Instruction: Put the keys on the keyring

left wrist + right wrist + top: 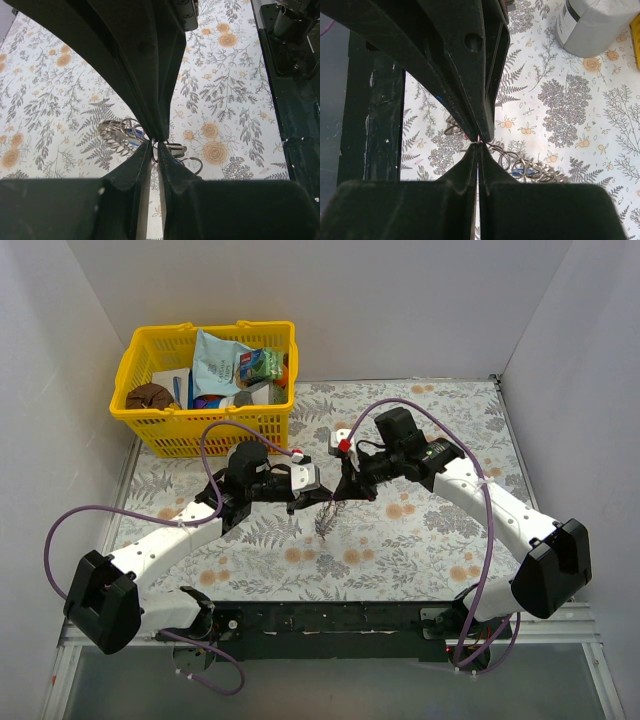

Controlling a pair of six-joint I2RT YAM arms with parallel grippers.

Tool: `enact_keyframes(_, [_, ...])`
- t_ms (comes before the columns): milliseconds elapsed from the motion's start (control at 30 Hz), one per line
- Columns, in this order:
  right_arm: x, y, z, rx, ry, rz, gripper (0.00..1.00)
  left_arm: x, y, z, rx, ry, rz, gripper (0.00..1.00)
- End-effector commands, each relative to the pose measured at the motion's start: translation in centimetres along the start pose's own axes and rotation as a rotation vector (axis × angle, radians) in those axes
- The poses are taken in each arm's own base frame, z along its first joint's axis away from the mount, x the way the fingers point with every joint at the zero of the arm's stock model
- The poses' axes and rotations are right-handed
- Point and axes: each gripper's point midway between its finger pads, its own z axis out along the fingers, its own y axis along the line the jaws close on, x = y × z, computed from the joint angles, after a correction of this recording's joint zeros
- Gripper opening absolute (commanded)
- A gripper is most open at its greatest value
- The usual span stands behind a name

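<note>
Both grippers meet tip to tip over the middle of the floral table (400, 560). Left gripper (312, 503): jaws stand almost together, with a small gap still closing, and a thin wire loop (155, 151) is between the tips. Right gripper (343, 492): jaws are pressed fully together. A reddish sliver shows in the seam, but whether it is a key cannot be told. The keyring (111, 136), a silvery toothed coil, sits just beside the left fingertips, to their left in the wrist view. It is part of one tangled bunch with further wire loops. The keys (134, 133), of which only blue heads can be made out, lie within that bunch, close against the ring. In the right wrist view the same bunch lies just past that gripper's tips, to their right. The bunch hangs from the jaws. Clearances: open cloth lies on every side of the bunch. The black base rail (330, 618) runs along the near edge behind both grippers, well apart from them. The yellow basket (150, 430) stands in the far left corner, beyond the left gripper's wrist and apart from it. White walls (400, 310) close the far edge and both sides.
</note>
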Motion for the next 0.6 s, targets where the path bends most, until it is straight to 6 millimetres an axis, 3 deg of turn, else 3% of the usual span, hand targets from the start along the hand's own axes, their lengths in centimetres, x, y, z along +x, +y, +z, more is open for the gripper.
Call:
enact_keyframes(0, [-2.8,-0.2,-0.5,0.0,-0.068,-0.076,0.01,-1.2,0.5,-0.1,-0.011,-0.007,0.033,0.1])
enact_keyframes(100, [-2.7,-0.2,-0.4,-0.003,-0.068,-0.073,0.01,-1.2,0.6,-0.1,-0.014,-0.007,0.031,0.1])
enact_keyframes(200, [-2.6,-0.2,-0.4,-0.004,-0.066,-0.071,0.01,-1.5,0.7,-0.1,-0.017,-0.012,0.035,0.0])
enact_keyframes(367, [-2.3,-0.2,-0.3,-0.005,-0.068,-0.072,0.01,-2.0,0.5,-0.2,-0.022,-0.043,0.025,0.0])
enact_keyframes(567, [-3.0,-0.2,-0.7,0.045,-0.122,-0.104,0.26,-2.9,0.4,-0.5,-0.076,-0.136,0.014,0.0])
